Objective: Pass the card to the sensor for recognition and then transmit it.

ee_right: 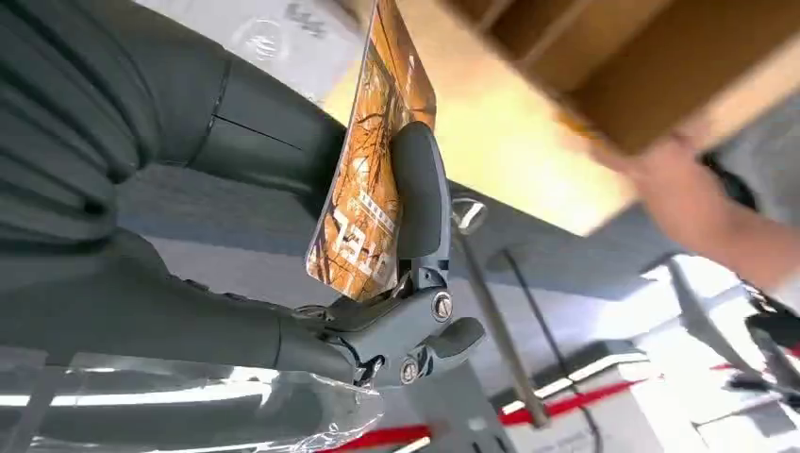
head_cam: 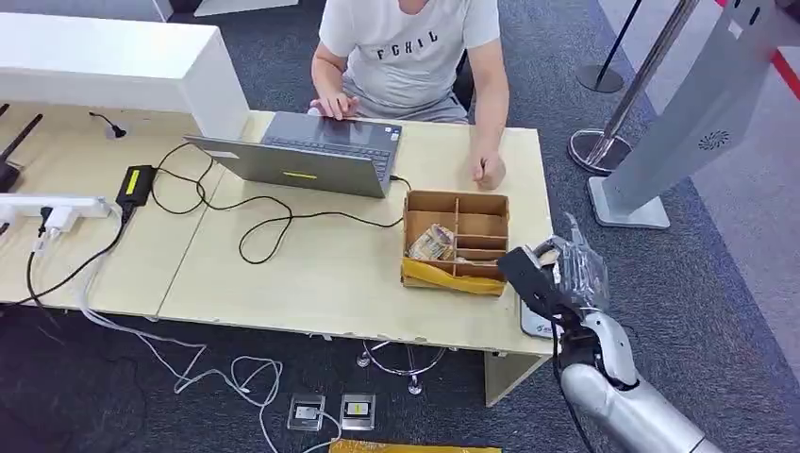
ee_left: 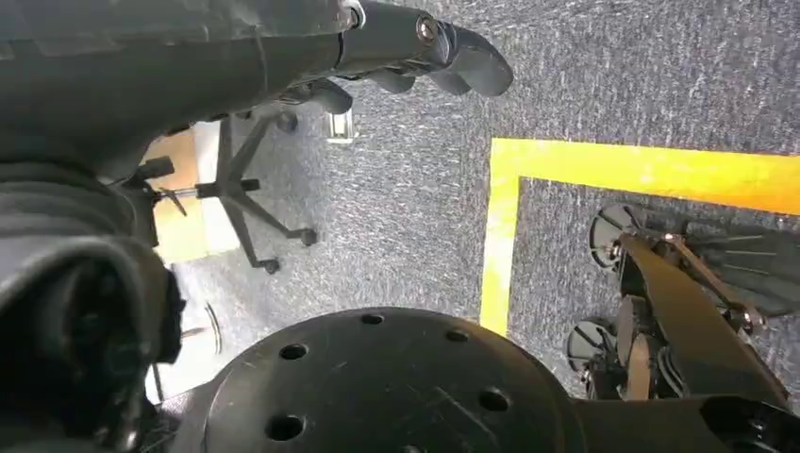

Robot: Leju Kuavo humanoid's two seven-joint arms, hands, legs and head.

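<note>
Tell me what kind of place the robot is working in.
Probably a reception or check-in desk in an office or demo hall. A person sits at a laptop on a light wooden desk, a barrier post stands on the grey carpet, and the right hand holds an orange card.

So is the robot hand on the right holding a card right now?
Yes, the right robot hand pinches an orange printed card between thumb and finger.

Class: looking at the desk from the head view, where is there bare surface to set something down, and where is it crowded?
Free: the tabletop between the black cable and the cardboard box. Crowded: around the laptop, and the corner where the right hand holds the card.
</note>
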